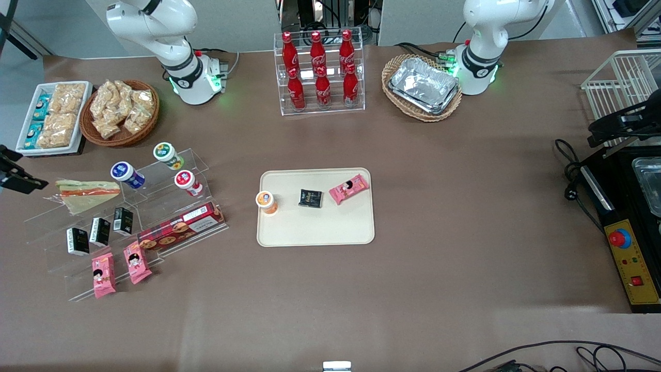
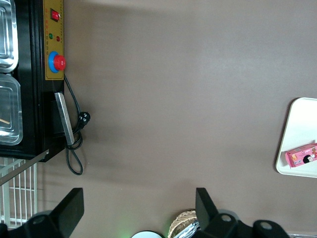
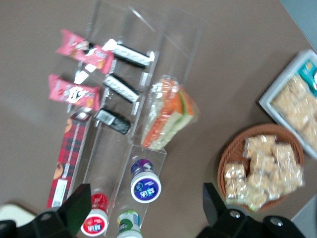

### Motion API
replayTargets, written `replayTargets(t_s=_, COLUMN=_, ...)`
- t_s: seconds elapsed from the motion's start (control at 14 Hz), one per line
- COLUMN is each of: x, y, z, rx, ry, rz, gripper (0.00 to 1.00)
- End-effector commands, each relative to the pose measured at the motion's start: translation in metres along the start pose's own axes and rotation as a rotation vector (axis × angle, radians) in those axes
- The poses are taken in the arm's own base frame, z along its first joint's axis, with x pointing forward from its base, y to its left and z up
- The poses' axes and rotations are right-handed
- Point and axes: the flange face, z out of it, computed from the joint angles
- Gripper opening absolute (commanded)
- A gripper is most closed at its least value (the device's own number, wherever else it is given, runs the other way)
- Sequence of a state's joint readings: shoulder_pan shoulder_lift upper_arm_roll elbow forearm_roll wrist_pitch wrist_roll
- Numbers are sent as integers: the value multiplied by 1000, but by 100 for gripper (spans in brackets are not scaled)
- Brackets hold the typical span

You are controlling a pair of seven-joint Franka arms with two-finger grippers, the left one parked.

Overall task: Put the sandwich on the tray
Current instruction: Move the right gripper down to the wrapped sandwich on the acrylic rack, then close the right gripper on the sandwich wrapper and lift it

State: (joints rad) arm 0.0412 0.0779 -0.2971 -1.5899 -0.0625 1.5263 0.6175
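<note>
On brown table (image 1: 465,206): tray (image 1: 315,232) | sandwich (image 1: 85,194) (on clear rack); gripper (image 3: 143,208) fingers open

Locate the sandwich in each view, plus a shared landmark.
Front view: sandwich on the clear stepped rack, toward the working arm's end; gripper beside it.
Right wrist view: sandwich on the rack.
Left wrist view: not in it.
Landmark: blue-lidded cup.
</note>
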Motion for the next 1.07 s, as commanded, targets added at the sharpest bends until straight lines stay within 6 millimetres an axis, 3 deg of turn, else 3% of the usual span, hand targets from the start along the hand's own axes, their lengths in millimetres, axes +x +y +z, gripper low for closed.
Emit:
replayTargets(t_s=0.0, x=16, y=13, z=15, rx=-13, ry=-15, rz=268, gripper=100)
replayTargets(t_s=0.29, x=31, y=16, z=49, rx=41, ry=-53, rz=570, gripper=100)
replayTargets(t_s=0.64, x=33, y=19, z=100, rx=27, ry=-65, rz=467, gripper=100)
replayTargets(t_s=1.0, x=25, y=35, z=143, rx=9, ry=-104, rz=483, gripper=100)
